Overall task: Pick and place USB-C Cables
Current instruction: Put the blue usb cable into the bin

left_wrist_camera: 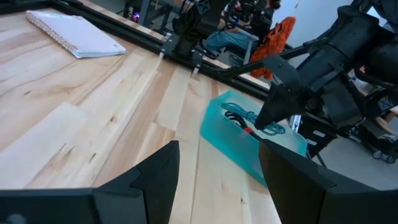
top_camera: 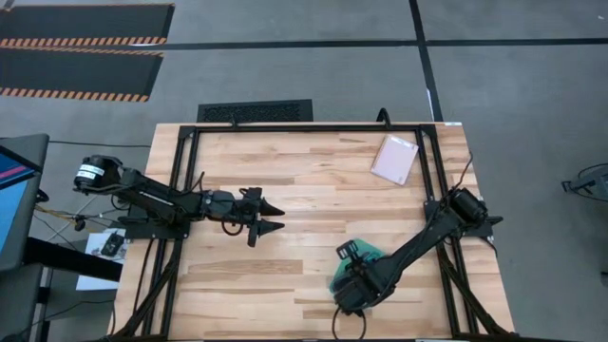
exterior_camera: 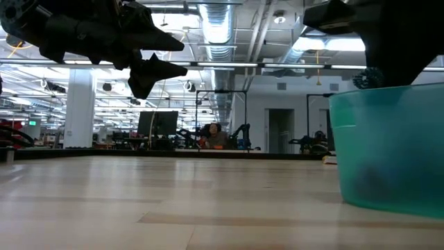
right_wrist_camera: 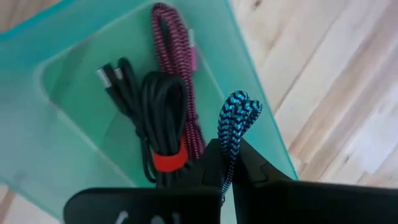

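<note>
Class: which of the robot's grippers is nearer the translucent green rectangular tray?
Right. The right gripper hangs directly over the translucent green rectangular tray, while the left gripper hovers well away across the table.

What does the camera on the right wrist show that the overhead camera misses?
Only the right wrist view shows the cables: the black cable with its red band and the maroon-pink cable lying in the tray, and the teal-blue cable pinched in the right gripper above the tray's edge. Only the high view shows the whole table, the left gripper held open over bare wood, and the pale pink notebook. Both show the green tray.
</note>
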Action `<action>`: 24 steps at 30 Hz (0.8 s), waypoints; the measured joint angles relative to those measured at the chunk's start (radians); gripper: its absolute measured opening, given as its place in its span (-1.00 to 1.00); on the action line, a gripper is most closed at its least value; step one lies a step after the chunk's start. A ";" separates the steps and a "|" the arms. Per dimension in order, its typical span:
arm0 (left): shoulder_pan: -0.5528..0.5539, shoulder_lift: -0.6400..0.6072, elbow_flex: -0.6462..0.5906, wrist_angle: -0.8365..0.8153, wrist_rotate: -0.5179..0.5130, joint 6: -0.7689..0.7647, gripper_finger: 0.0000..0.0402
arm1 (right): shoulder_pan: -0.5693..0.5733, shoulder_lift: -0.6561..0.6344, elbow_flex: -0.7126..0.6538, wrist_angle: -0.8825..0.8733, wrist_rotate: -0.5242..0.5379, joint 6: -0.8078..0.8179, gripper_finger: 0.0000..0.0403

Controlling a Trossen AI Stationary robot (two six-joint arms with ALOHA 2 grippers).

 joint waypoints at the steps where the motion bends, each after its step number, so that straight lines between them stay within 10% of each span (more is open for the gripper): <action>1: 0.000 0.000 0.000 -0.001 -0.001 0.000 0.04 | 0.000 0.000 0.000 0.000 -0.014 -0.023 -0.91; 24: -0.001 0.000 0.000 -0.015 0.001 -0.053 0.04 | -0.032 0.031 0.000 0.066 -0.079 -0.103 -0.75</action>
